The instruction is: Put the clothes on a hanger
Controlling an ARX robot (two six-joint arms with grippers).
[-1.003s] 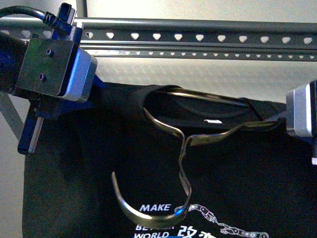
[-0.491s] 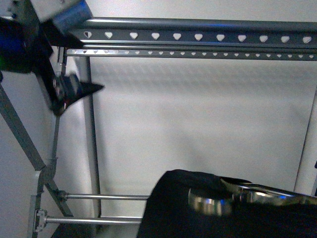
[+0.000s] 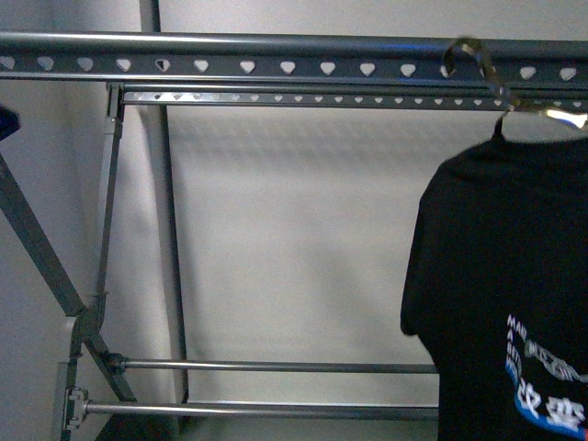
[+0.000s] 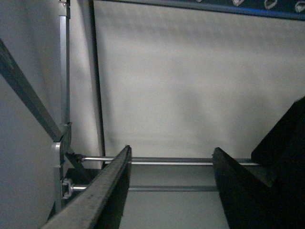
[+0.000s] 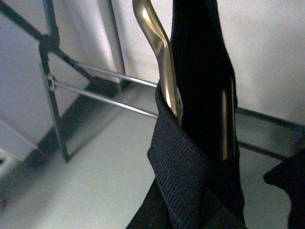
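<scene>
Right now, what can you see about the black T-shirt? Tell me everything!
The black T-shirt is short-sleeved with a ribbed collar, hanging straight down at the front view's right edge, partly cut off. White and blue print shows low on its front. It hangs on a brass-coloured wire coat hanger, whose hook is in front of the top rail of the grey rack.

The T-shirt [image 3: 501, 276], a second earlier spread close before the front camera and half a second earlier sunk low at the right, had risen and hung on the brass coat hanger [image 3: 473, 57], its hook up at the top rail of the rack [image 3: 276, 66]. The left gripper [image 4: 171, 191] had gone from that rail's left end.
</scene>
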